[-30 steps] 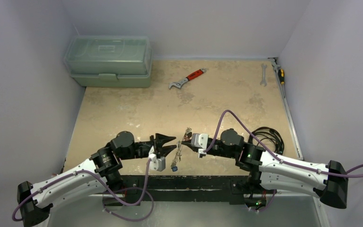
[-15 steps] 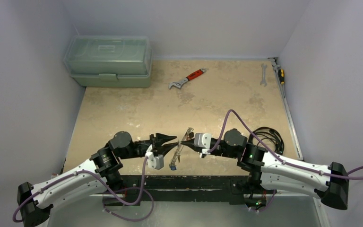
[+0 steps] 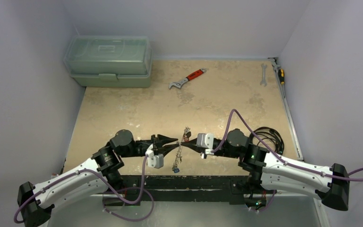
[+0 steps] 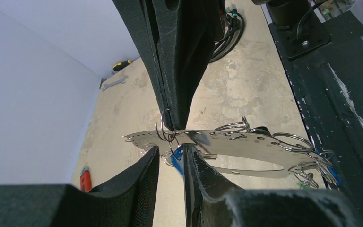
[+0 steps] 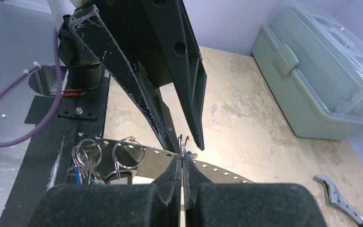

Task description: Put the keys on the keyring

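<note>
Looking down from above, we see both arms reaching inward over the near edge of the desk (image 3: 137,109), their tips meeting almost nose to nose above it. Between them hangs the keyring (image 4: 260,146), clear of the surface. Close up it shows as a flat silvery band pierced with small holes and bent into a long loop; from above it is only a thin slanting line.

The right gripper (image 5: 182,163) has its fingers pressed tight together on a small wire ring (image 5: 183,142) that passes through the band near one end. The left gripper (image 4: 171,150) faces it with its jaws standing apart, one tip on each side of that ring. A blue tag (image 4: 177,158) hangs in the gap, just beside one finger. Whether the left fingers touch the band we cannot tell.

The keys (image 5: 87,163) are gathered toward the other end of the keyring, where we make out only a tangle of little rings with blue and green tags, threaded through the band.

Far back on the desk sit a pale green toolbox (image 3: 108,61) in the left corner, a red-handled wrench (image 3: 187,79) near the middle, and a spanner (image 3: 263,74) beside a screwdriver (image 3: 280,73) at the right edge. A coil of black cable (image 3: 267,137) lies by the right arm.
</note>
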